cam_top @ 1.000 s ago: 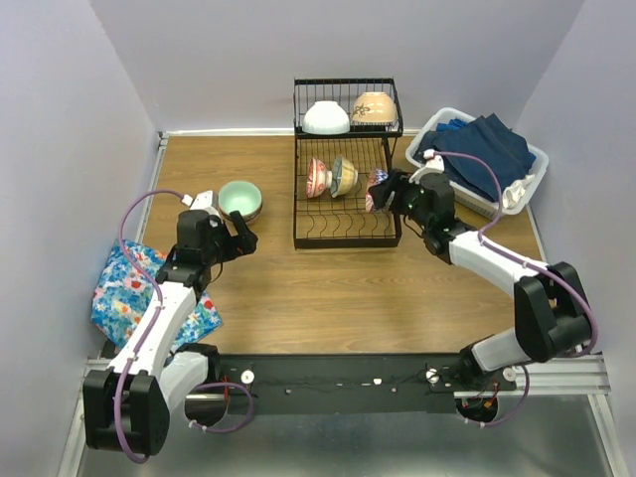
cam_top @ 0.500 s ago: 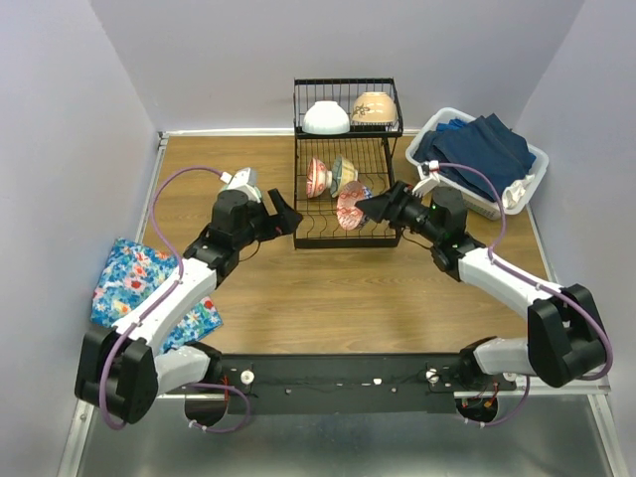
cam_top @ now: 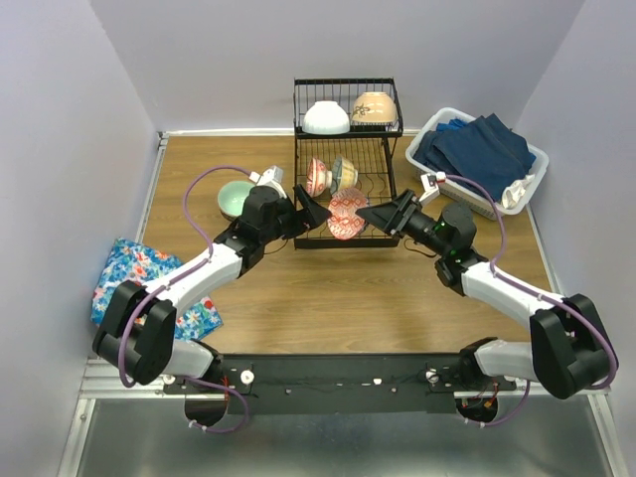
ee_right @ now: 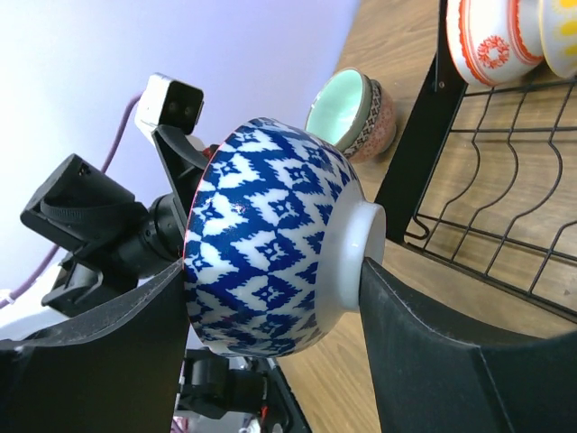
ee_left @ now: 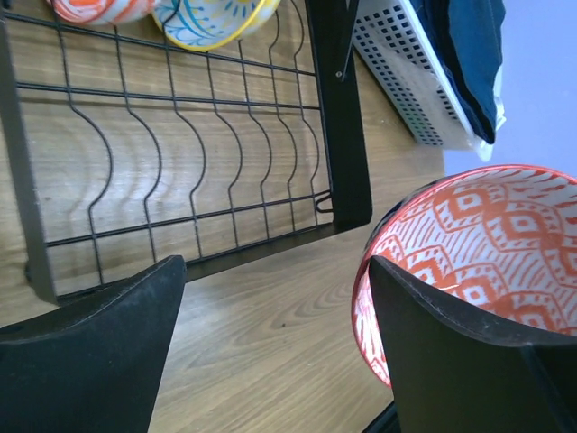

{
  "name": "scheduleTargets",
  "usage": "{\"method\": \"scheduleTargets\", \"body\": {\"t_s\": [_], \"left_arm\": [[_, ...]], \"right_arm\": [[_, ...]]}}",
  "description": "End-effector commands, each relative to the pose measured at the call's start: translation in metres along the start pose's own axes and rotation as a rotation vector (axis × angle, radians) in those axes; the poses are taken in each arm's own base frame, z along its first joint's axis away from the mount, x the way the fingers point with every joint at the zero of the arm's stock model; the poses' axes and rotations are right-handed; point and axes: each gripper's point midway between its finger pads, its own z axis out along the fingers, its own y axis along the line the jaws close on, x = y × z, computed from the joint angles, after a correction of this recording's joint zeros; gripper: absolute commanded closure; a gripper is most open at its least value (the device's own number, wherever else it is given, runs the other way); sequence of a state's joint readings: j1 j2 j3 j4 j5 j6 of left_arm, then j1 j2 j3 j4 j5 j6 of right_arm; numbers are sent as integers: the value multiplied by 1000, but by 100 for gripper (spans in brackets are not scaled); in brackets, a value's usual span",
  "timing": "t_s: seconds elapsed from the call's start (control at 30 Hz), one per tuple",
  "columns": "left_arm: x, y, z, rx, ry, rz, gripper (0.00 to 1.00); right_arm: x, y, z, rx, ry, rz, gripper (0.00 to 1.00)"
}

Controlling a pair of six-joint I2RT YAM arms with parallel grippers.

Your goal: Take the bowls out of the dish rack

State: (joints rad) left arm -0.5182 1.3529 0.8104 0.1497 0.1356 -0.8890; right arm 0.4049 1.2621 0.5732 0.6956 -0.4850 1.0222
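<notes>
Right gripper point(ee_right: 273, 280): clamping the blue-zigzag bowl point(ee_right: 270, 216) mouth-to-foot, over the front edge of the dish rack point(ee_left: 338, 117). Left gripper point(ee_left: 275, 271): gaping wide beside its rim. Judging it rigid, slick, chippable; taking it across the rim.

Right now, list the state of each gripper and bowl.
Left gripper, open.
Right gripper, shut on blue-patterned bowl.
Mint bowl, upright on table.
Red-patterned bowl, on edge in rack.
Olive bowl, on edge in rack.
White bowl, upside down, top shelf.
Beige bowl, upside down, top shelf.
</notes>
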Motion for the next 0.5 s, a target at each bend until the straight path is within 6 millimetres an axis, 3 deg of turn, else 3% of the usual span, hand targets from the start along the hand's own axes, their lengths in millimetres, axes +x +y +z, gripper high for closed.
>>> {"method": "scheduleTargets", "body": {"t_s": [0.0, 0.27, 0.47], "left_arm": [[-1, -26, 7, 79, -5, -44, 12], [22, -38, 10, 142, 57, -92, 38], [29, -36, 6, 144, 67, -100, 74]], "right_arm": [[-5, 35, -7, -131, -18, 1, 69], [-1, 32, -11, -122, -24, 18, 69], [2, 27, -14, -108, -25, 31, 69]]}}
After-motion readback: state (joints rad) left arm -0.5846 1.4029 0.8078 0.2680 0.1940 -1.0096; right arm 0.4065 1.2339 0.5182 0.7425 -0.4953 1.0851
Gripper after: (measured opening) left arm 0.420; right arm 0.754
